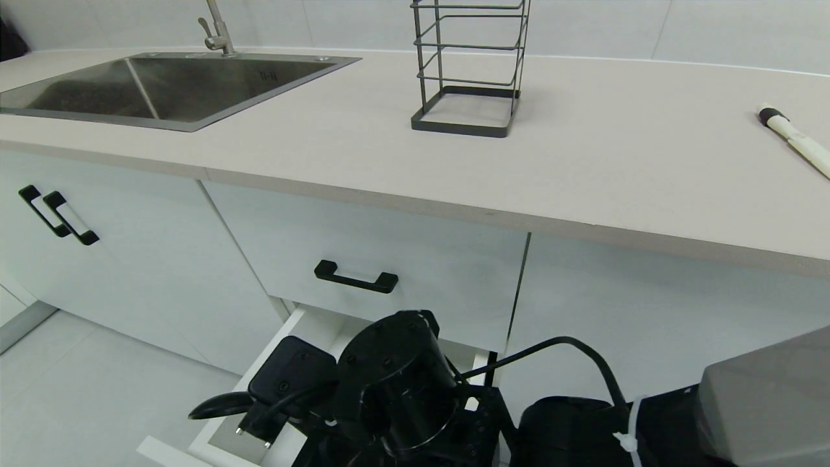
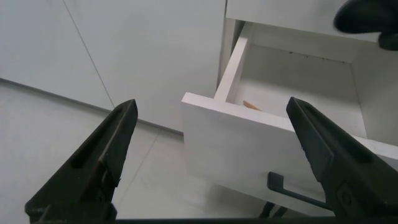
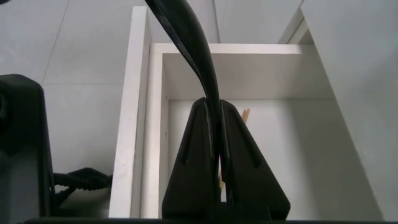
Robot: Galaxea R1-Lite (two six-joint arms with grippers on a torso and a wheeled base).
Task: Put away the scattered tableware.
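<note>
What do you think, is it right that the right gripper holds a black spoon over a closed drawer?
No, the drawer is open, not closed. The right wrist view shows the right gripper shut on the black spoon over the pulled-out drawer.

Upper left, a steel sink [image 1: 181, 91] with its faucet [image 1: 217, 29] — set into the pale countertop [image 1: 583, 143]. Top centre, a dark wire rack [image 1: 459, 130] stands upright on it.

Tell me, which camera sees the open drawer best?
The left wrist view: the drawer shows its front panel, handle, side wall and some inside. The right wrist view looks down into it, but the right gripper and black spoon cover the middle. The head view catches a corner beside the arm.
</note>
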